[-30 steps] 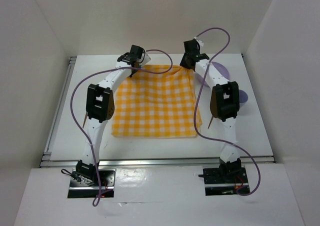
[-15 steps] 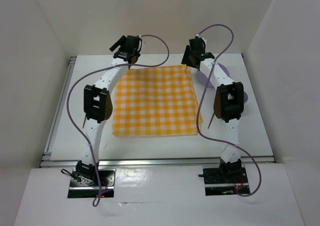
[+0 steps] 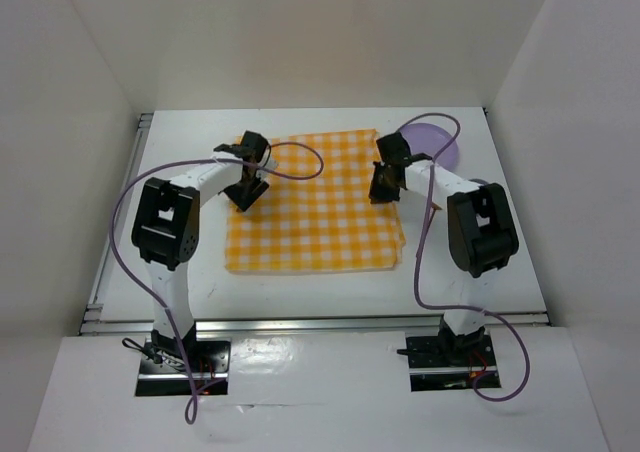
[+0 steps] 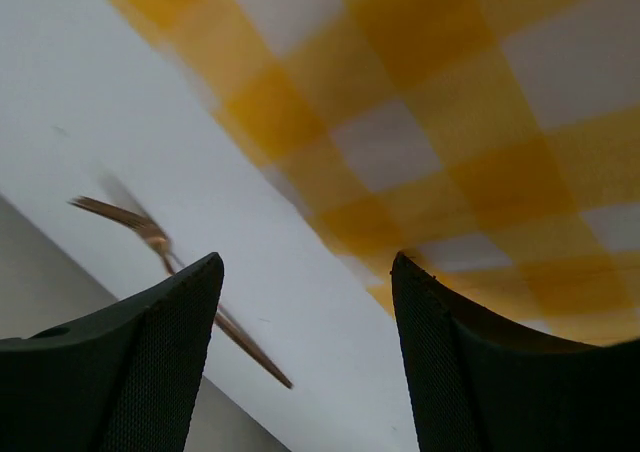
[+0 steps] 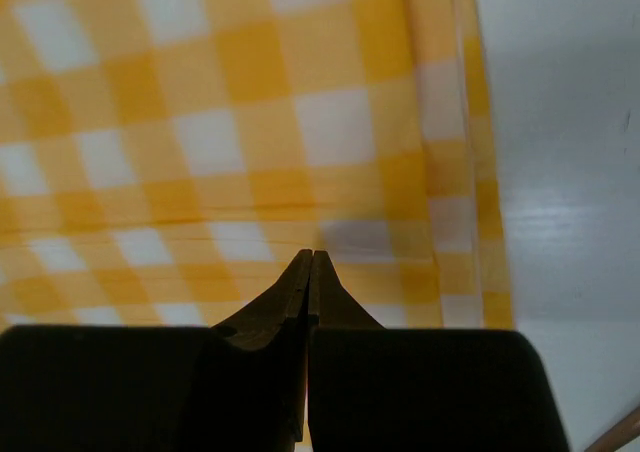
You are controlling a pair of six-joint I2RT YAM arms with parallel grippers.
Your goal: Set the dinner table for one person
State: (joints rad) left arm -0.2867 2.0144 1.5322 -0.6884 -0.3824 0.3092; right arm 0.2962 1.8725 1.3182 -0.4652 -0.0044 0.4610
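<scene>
**Both hands low over checked cloth**

- White table (image 3: 300, 294) spans the whole work area under both arms; metal rail along its near edge.
- Yellow-and-white checked cloth (image 3: 315, 207) lies flat mid-table.
- Left hand (image 3: 245, 188) sits over the cloth's left edge, fingers spread, nothing between them.
- Left wrist view: cloth edge, bare table, and a thin brown tined utensil (image 4: 150, 234), blurred.
- Right hand (image 3: 383, 183) sits over the cloth's right edge, fingertips pressed together, nothing seen pinched.
- Purple plate (image 3: 432, 144) at far right, beside the cloth.
</scene>
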